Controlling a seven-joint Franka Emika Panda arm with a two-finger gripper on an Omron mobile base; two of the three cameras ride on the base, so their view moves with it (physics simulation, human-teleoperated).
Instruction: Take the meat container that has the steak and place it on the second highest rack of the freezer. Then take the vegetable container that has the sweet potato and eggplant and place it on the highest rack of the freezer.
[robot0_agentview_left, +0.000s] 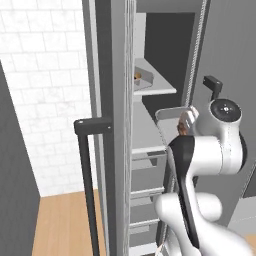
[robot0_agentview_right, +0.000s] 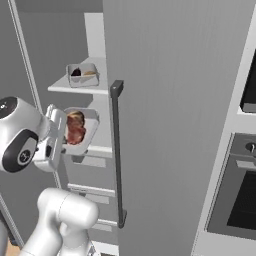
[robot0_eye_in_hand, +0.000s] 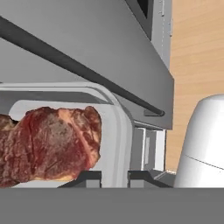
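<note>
A white tiled wall (robot0_agentview_left: 45, 75) stands at the left above a wooden floor (robot0_agentview_left: 60, 225). A black-fronted oven (robot0_agentview_right: 240, 200) sits in grey cabinetry at the right.

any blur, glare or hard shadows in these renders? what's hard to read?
Left base view: flat even light; the small container on the pale upper shelf board reads coarse. Right base view: sharp, no glare; the reddish-brown steak in its white tray is clear. Hand view: steak crisply textured, dark finger tips partly cut off at the bottom, no blur.
</note>
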